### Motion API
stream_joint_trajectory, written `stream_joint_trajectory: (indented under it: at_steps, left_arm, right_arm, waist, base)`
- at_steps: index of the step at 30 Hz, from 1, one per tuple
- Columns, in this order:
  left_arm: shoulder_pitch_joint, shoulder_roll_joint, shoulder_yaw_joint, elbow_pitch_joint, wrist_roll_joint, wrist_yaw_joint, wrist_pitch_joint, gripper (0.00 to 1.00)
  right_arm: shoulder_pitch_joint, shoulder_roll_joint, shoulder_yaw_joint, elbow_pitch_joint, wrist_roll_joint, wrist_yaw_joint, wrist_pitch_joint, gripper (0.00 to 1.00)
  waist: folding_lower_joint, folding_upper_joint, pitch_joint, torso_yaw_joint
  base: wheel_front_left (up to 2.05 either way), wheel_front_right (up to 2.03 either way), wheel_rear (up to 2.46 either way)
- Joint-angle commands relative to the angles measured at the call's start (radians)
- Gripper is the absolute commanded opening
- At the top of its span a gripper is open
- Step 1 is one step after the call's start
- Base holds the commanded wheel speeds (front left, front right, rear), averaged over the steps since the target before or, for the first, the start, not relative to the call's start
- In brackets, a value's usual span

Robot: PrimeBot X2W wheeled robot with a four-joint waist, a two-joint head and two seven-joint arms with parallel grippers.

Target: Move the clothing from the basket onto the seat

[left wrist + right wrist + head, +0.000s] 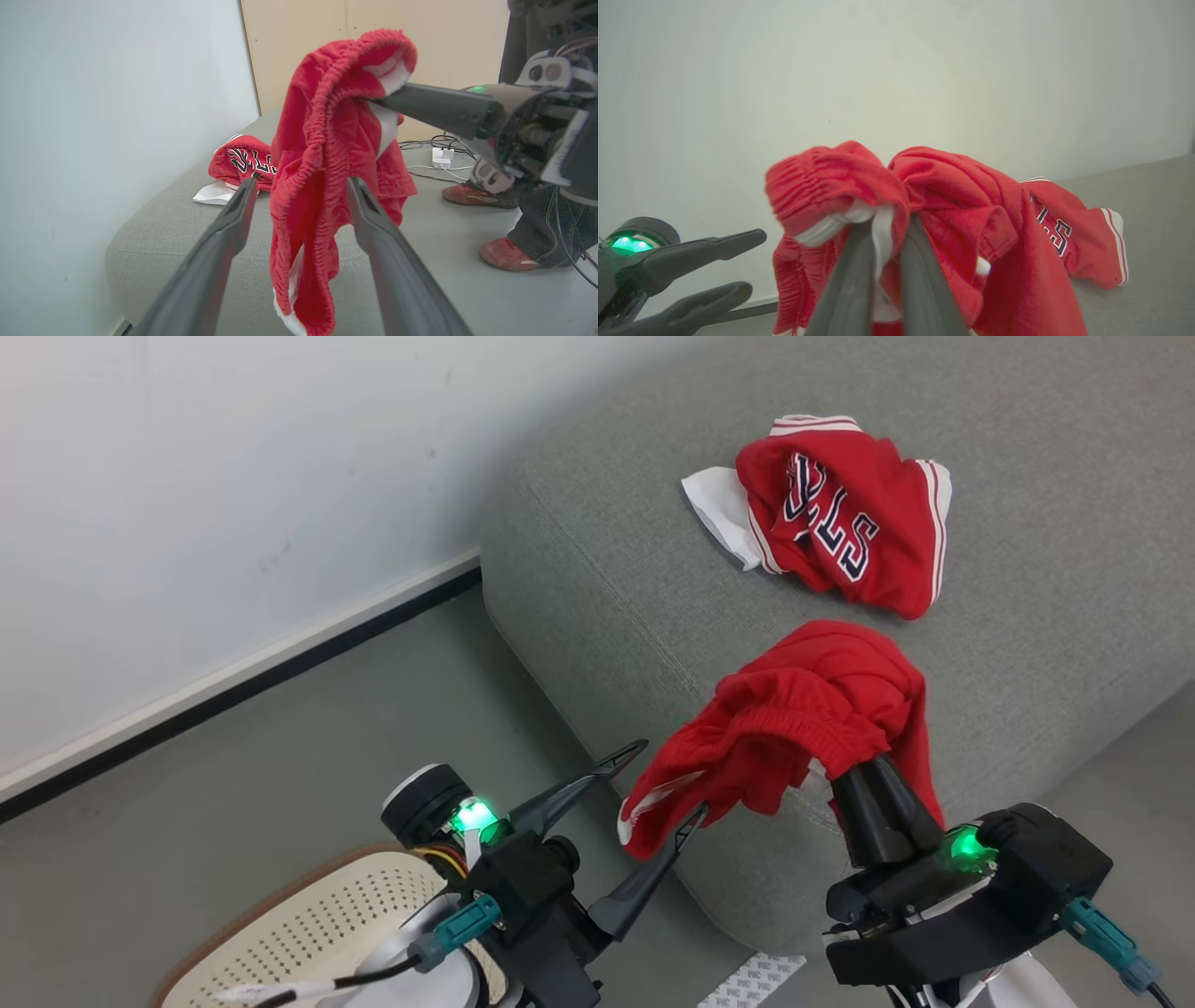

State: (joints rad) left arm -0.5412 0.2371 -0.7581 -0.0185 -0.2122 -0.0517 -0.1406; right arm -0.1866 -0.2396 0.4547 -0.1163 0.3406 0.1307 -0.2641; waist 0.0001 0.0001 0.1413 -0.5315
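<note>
A pair of red shorts (803, 709) with an elastic waistband hangs in the air at the front edge of the grey sofa (1027, 616). My right gripper (868, 784) is shut on the waistband, its fingertips buried in the cloth (896, 196). My left gripper (668, 780) stands open at the shorts' lower left. In the left wrist view the shorts (322, 154) hang between its spread fingers (238, 210). The red jersey (840, 513) with navy-and-white lettering lies crumpled further back on the sofa. The cream basket (317, 924) with a brown rim sits on the floor at the lower left, under my left arm.
A white wall with a dark skirting line (233, 663) runs along the left. A person in dark trousers and red shoes (507, 254) stands on the floor beyond the sofa. A white power strip with cables (441, 156) lies by a beige cabinet (303, 46).
</note>
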Motion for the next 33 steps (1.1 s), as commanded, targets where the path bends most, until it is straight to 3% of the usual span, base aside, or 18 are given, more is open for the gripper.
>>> stream_joint_trajectory:
  at_steps: [1,12,22,29,33]
  left_arm:
    - [-0.011,-0.002,-0.005,0.006,-0.007,-0.004,-0.003,1.00]
    - [-0.079,-0.032,-0.048,0.077,-0.025,-0.044,-0.030,1.00]
    - [-0.106,-0.029,-0.068,0.102,-0.024,-0.052,-0.035,1.00]
    - [-0.124,-0.009,-0.074,0.084,-0.010,-0.044,-0.006,1.00]
    - [-0.168,0.020,-0.070,0.050,0.014,-0.038,0.042,1.00]
  right_arm:
    - [0.009,0.004,-0.005,-0.007,-0.010,0.000,-0.002,0.00]
    - [0.065,0.042,-0.086,-0.052,-0.043,0.000,-0.002,0.00]
    - [0.072,0.063,-0.108,-0.064,-0.046,0.000,-0.002,0.00]
    - [-0.011,0.068,-0.151,-0.073,0.007,0.000,-0.002,0.00]
    - [-0.149,0.043,-0.239,-0.092,0.079,0.000,-0.002,0.00]
  waist:
    - [-0.0001,-0.0001,0.019,-0.015]
    - [-0.0001,-0.0001,0.061,-0.027]
    - [-0.0001,-0.0001,0.087,-0.028]
    - [-0.0001,-0.0001,0.152,-0.028]
    - [-0.0001,-0.0001,0.258,-0.023]
  base:
    - [0.00,0.00,0.00]
    - [0.00,0.00,0.00]
    - [0.01,0.01,0.01]
    - [0.00,0.00,0.00]
    - [0.00,0.00,0.00]
